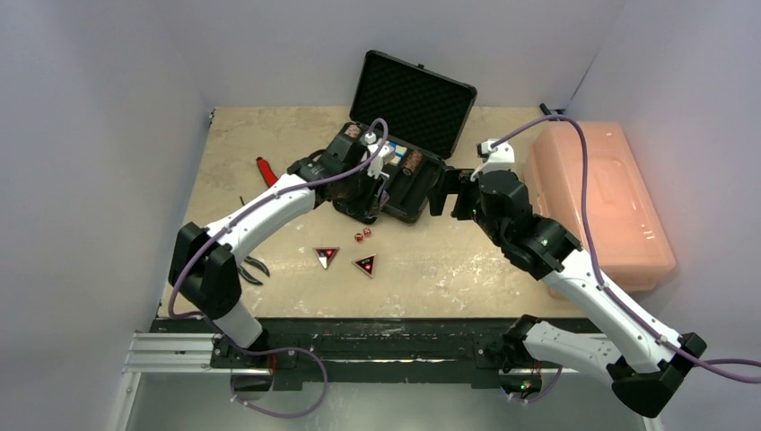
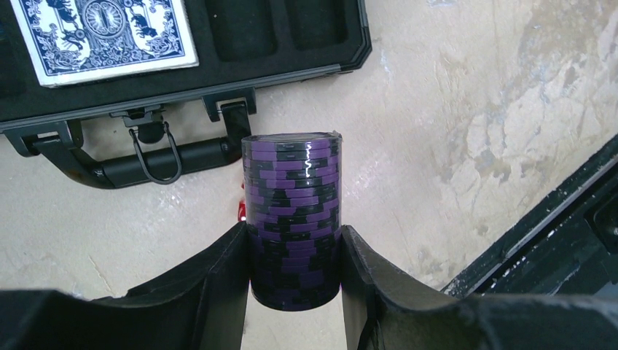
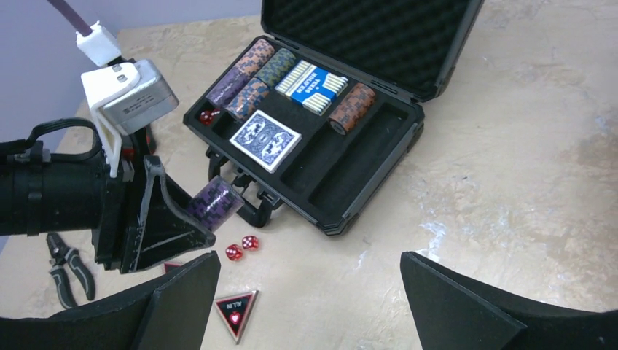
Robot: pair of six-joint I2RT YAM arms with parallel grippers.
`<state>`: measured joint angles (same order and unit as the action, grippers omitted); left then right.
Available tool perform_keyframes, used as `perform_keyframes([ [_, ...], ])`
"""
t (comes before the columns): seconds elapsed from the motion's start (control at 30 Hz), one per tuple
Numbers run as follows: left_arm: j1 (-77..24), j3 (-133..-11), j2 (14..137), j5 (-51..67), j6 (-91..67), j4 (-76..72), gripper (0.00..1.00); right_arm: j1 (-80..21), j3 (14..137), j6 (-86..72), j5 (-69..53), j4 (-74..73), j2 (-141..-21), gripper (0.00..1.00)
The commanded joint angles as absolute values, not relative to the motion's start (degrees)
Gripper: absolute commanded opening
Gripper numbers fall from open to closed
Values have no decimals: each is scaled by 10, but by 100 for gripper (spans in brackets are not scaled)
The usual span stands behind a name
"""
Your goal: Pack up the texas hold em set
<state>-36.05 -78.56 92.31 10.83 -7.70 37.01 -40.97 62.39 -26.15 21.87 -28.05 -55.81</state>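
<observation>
Beside case (image 3: 342, 175): two dice (image 3: 234, 252) (red), two buttons (image 1: 327, 257)

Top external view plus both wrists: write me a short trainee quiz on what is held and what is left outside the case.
1. True or false: the left end effector grips a purple chip stack.
2. The right end effector is: A open, holding nothing; B shut tight, holding nothing; C gripping something.
3. Fill in: ___ triangular buttons lie on the table, in front of the case.

Key: 1 true; 2 A; 3 two.
</observation>
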Motion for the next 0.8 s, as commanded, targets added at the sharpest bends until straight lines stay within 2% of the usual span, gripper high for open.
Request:
perform_keyframes([
  [0.0,-357,-866,956,80,-91,363,0,-411,621,-262,258,-293,-547,99],
  [0.3,-353,-978,1074,77,-90,393,0,-410,614,-261,273,-305,-534,99],
  [0.77,-351,-1097,1194,75,-85,407,0,-411,613,-258,292,-327,-516,99],
])
